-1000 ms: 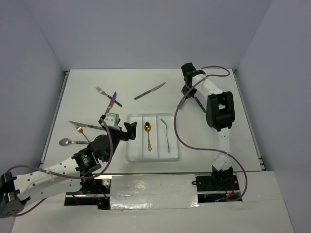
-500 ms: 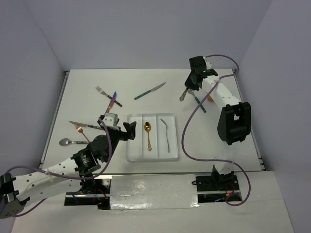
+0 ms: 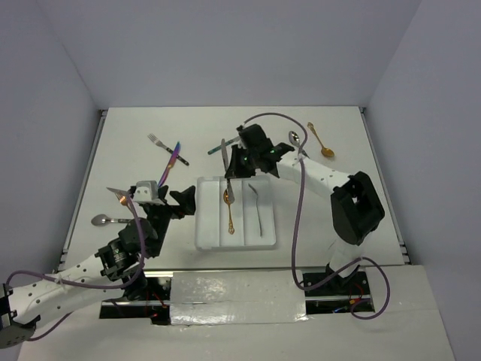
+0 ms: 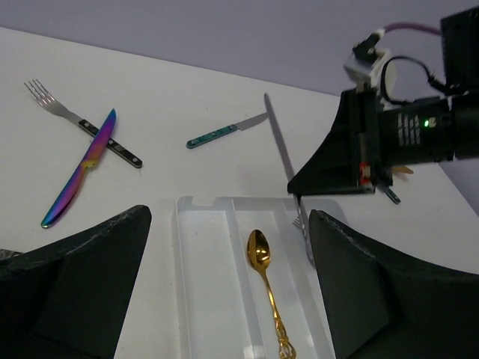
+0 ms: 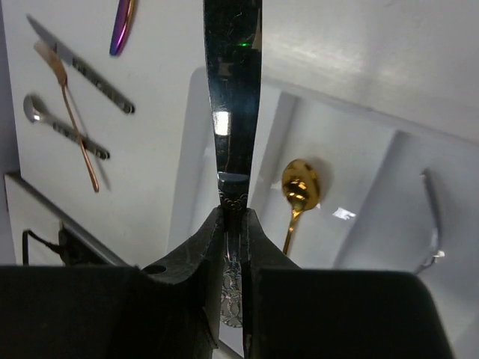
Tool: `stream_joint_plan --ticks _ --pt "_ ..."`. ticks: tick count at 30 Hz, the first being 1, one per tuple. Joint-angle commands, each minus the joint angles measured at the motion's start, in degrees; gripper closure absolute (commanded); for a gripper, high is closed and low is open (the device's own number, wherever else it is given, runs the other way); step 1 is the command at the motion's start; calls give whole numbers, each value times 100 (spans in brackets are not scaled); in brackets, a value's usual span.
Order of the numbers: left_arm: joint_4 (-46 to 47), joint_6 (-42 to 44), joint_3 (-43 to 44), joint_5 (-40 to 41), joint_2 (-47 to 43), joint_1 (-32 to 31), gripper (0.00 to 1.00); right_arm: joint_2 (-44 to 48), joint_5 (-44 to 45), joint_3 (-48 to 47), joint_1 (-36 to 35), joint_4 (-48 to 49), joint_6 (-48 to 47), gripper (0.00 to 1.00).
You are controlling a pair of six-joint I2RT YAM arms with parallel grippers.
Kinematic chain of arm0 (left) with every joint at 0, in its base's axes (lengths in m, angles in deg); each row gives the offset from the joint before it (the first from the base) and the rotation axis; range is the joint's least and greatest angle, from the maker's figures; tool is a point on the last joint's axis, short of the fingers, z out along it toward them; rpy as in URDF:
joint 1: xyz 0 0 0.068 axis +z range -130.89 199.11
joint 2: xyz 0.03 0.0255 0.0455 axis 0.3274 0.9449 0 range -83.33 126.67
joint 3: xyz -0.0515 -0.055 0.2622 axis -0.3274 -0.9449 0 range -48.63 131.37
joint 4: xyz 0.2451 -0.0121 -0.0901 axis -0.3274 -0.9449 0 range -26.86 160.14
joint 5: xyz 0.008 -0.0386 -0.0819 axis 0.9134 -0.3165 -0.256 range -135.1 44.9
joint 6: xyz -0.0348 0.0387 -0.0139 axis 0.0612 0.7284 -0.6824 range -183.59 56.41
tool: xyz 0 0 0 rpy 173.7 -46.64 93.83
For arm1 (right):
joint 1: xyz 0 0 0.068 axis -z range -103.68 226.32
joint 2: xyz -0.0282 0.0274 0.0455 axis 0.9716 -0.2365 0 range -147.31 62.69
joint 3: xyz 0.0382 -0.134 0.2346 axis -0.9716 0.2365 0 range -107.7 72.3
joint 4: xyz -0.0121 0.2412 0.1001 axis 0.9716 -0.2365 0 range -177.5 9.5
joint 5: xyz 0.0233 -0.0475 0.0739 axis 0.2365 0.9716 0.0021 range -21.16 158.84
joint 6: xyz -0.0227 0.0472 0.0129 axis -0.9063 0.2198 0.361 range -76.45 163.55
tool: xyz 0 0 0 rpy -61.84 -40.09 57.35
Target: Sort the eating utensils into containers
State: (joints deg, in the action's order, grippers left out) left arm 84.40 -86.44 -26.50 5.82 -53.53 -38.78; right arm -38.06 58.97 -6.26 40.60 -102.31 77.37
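Right claw: my right claw is pinched hard on the silver knife, gripping just where blade meets handle.
Silver knife: up off the table, tilted, blade end far and handle end near. It hangs over the far end of the tray.
Which slot: cannot tell. The handle end sits close by the bowl of the gold spoon, and I can't say whether it touches anything.
Left claw: my left claw is spread wide with nothing between the fingers. It hovers just left of the tray, looking across it.
Tray: white, with three long slots side by side, near the middle of the table.
Middle slot: the gold spoon lies lengthwise, bowl at the far end.
Right slot: a slim, bent silver piece; fork or not, I can't make out.
Far left: a silver fork and a purple knife lie crossed, touching.
Far middle: a teal-handled knife lies on the table beyond the tray.
Far right: a silver spoon and a second gold spoon lie near each other.
Left side: a copper fork lies across a second silver spoon and a dark-handled knife.
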Motion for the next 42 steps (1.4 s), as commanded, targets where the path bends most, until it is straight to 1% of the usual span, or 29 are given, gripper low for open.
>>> stream_joint_plan --ticks 1,5,11,16,19,22,23,27,29,30,35,42 --pt "138 -97 -112 208 -360 -21 1 30 -525 52 -380 739 -7 100" --pt "279 -106 -297 331 -642 -12 1 -216 -367 -45 -848 642 -166 100" --pt "182 -158 -279 393 -730 -12 1 -287 -42 447 -1251 1134 721 100" --pt "147 -184 -279 402 -739 -12 1 -525 248 517 -1516 1187 1362 100" --pt "147 -176 -279 402 -765 -21 1 -560 608 562 -1630 1205 1652 100" --pt "156 -176 -288 402 -765 -21 1 -612 951 500 -1771 951 1995 100" --pt "147 -184 -288 402 -765 -21 1 -621 1187 457 -1815 871 2057 100" --pt "156 -185 -288 402 -774 -12 1 -700 1837 289 -2087 240 2400 100" --pt "156 -176 -288 393 -774 -21 1 -788 1979 105 -2123 -42 2594 100" --pt "165 -176 -297 393 -765 -12 1 -823 2015 61 -2131 -217 2594 100" --pt "165 -176 -306 410 -765 -12 2 -920 2015 87 -2140 -96 2498 100" --pt "217 -150 -315 384 -748 -21 2 -1096 2129 -97 -2140 -289 2278 100"
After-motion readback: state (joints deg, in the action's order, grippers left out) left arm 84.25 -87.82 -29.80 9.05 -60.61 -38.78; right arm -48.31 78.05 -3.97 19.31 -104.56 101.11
